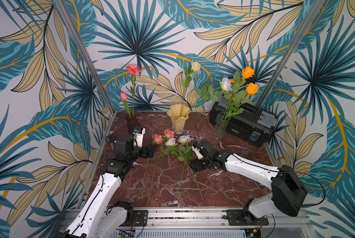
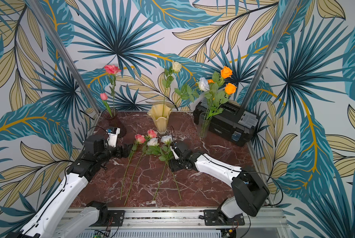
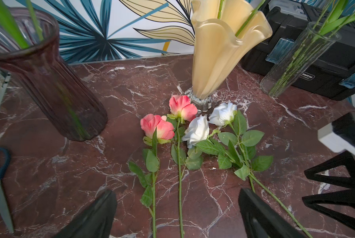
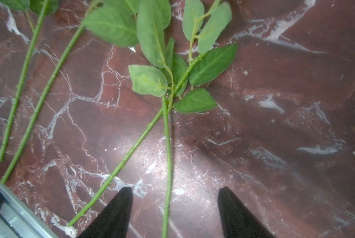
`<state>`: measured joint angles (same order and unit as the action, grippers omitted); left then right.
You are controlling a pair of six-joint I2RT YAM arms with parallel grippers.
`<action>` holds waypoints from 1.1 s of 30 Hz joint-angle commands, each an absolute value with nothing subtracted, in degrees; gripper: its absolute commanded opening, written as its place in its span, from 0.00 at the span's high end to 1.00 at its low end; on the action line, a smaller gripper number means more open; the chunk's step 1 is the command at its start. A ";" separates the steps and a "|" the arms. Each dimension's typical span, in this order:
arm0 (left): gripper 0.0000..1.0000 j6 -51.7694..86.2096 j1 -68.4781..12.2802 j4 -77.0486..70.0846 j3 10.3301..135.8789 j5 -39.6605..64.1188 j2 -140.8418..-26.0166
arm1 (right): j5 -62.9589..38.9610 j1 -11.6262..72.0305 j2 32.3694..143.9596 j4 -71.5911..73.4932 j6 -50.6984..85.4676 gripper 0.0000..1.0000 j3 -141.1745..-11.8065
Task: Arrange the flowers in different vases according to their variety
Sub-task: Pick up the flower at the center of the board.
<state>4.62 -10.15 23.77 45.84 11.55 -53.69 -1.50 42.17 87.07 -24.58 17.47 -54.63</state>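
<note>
Farthest left, my left pincer [image 1: 151, 151] hangs high with its jaws spread wide and nothing between them, just in front of the purple vase [image 1: 132, 123], which already holds a pink rose and a pink bud. Beside it two pink roses [image 1: 157, 138] lie flat on the desk [image 1: 224, 185], heads toward the back wall. Next come two white roses [image 1: 170, 141], their heads just in front of the cream vase [image 1: 178, 119], which carries two stems.

My right pincer [image 4: 174, 188] is down over those white stems. Its jaws are apart and one stem [image 4: 168, 164] runs between them, not yet clamped. The two stems cross just beyond the fingertips, under the leaves.

I judge the step in hand to be the grasp on this white rose, bound for the cream vase. To do it well I would keep the bite on the bare stem, short of the crossing, so the second stem is not caught. I would lift slowly, since the leaves may tangle.

Far right, the clear vase [image 1: 221, 127] holds the orange roses.
</note>
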 commanded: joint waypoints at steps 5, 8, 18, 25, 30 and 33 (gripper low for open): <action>0.03 5.98 -10.37 23.99 45.17 15.96 -54.89 | 2.69 45.21 92.15 -28.72 15.41 0.37 -57.12; 0.03 5.81 -10.38 24.32 45.18 15.95 -54.70 | 2.37 45.66 94.22 -29.35 15.28 0.41 -57.63; 0.04 5.79 -10.40 24.35 45.26 15.56 -54.80 | 1.64 48.69 98.77 -30.86 15.25 0.48 -58.66; 0.04 5.98 -10.37 24.34 45.26 15.18 -55.03 | 2.99 48.82 101.91 -31.75 15.81 0.54 -60.49; 0.04 5.79 -10.37 24.53 45.35 14.96 -55.02 | 2.47 48.82 103.56 -32.61 16.25 0.64 -61.43; 0.04 5.76 -10.37 24.61 45.35 14.90 -54.94 | 1.72 48.87 103.97 -33.00 16.44 0.72 -61.35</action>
